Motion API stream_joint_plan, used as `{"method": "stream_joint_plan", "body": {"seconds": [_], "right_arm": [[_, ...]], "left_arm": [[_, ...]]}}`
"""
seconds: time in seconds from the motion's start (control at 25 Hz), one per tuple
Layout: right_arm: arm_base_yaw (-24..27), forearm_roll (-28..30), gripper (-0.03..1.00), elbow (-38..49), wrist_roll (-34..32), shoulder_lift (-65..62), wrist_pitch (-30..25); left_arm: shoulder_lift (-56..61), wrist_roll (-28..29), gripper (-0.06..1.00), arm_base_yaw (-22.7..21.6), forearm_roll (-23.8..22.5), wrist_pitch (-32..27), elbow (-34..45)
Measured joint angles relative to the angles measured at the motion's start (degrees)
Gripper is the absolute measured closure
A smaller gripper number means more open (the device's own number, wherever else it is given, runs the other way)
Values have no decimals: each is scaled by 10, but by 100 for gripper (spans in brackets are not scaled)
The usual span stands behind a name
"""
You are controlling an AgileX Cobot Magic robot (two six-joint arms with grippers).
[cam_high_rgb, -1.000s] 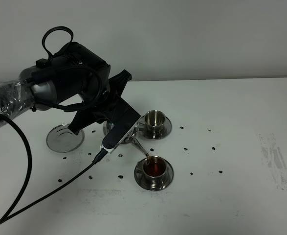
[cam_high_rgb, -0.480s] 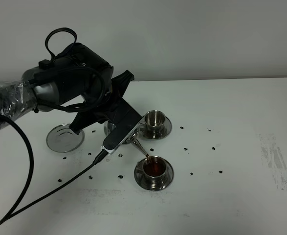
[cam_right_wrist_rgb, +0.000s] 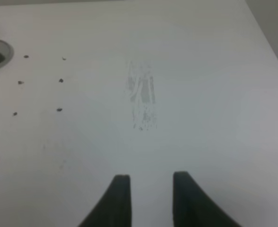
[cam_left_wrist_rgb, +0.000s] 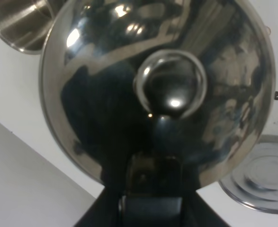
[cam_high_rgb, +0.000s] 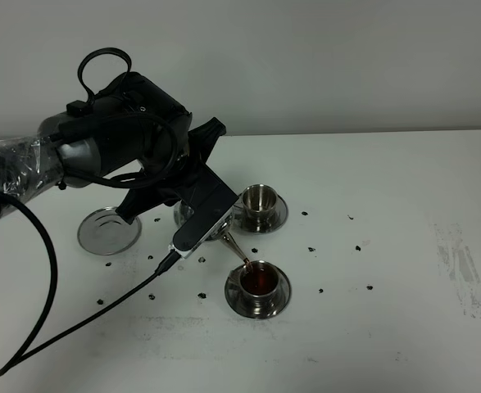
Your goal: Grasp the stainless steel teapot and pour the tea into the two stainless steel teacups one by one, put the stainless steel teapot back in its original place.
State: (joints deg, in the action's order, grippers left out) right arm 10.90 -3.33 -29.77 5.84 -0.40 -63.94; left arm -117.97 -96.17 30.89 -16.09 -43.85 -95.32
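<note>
Steel coaster disc (cam_left_wrist_rgb: pixel 259 177) left of teapot (cam_left_wrist_rgb: pixel 157 90)

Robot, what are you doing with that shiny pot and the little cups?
The left arm is holding the stainless steel teapot tipped over, and its thin spout is pouring tea into the near teacup. That cup already holds dark reddish tea. The far teacup looks empty for now. The round steel coaster, where the pot belongs, sits bare on the white table. The right arm is not helping; its fingers hang over bare table, off to the side.
</note>
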Motion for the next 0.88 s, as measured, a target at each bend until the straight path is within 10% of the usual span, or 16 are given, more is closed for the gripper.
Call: {"method": "stream_joint_plan", "body": {"seconds": [0.88], "right_arm": [[0, 0, 76, 0, 0, 0, 0]], "left_arm": [[0, 35, 72, -2, 22, -2, 0]]}}
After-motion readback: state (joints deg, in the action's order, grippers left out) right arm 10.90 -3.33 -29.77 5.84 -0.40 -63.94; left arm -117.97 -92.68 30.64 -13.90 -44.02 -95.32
